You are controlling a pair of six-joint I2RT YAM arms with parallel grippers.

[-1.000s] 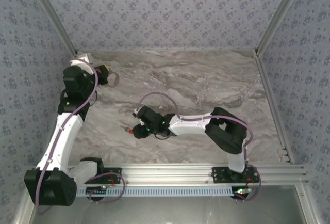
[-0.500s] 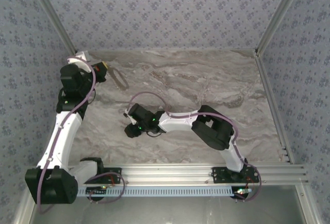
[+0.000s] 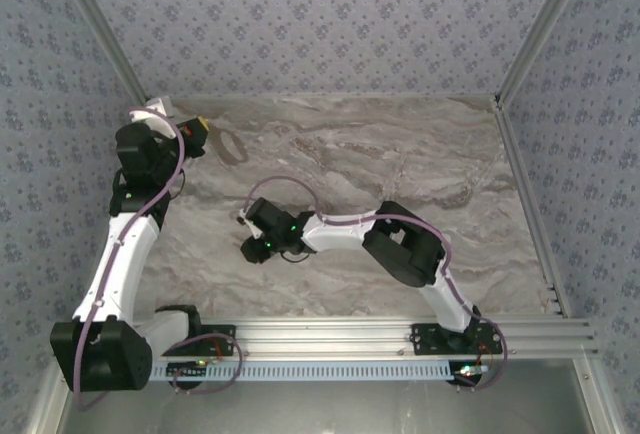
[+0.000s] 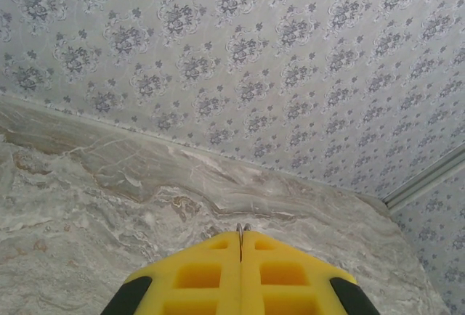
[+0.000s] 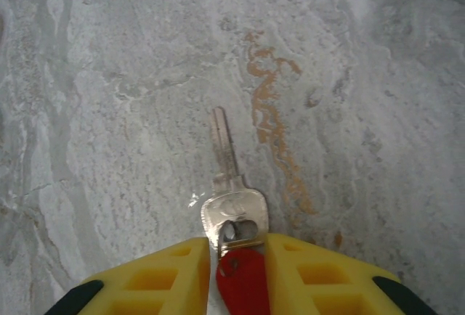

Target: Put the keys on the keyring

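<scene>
1. The right gripper (image 5: 237, 251) is low over the marble table (image 5: 102, 75). Its yellow fingers (image 5: 171, 277) stand close on either side of the key's red head (image 5: 243, 282). The far finger looks to be touching it, and a sliver of gap shows on the other side, so a firm pinch cannot be confirmed.
2. The key (image 5: 231, 202) lies flat with its long axis running straight out from the fingers, silver blade tip pointing away. Its hole sits right at the fingertips.
3. The left gripper (image 4: 240, 241) is pressed shut with a thin strip of metal caught in the seam. From above, the grey loop of the keyring (image 3: 232, 147) juts from it, raised near the back-left corner.
4. The right arm is on the key. The left arm is well apart, behind and to the left.
5. Bare marble lies between the two grippers, so the route looks open. The papered walls (image 3: 320, 24) close in just beside the keyring, leaving little room there.
6. Likely next comes a lift and carry towards the loop. The risk is that the fingers crowd the hole the ring must pass through.
</scene>
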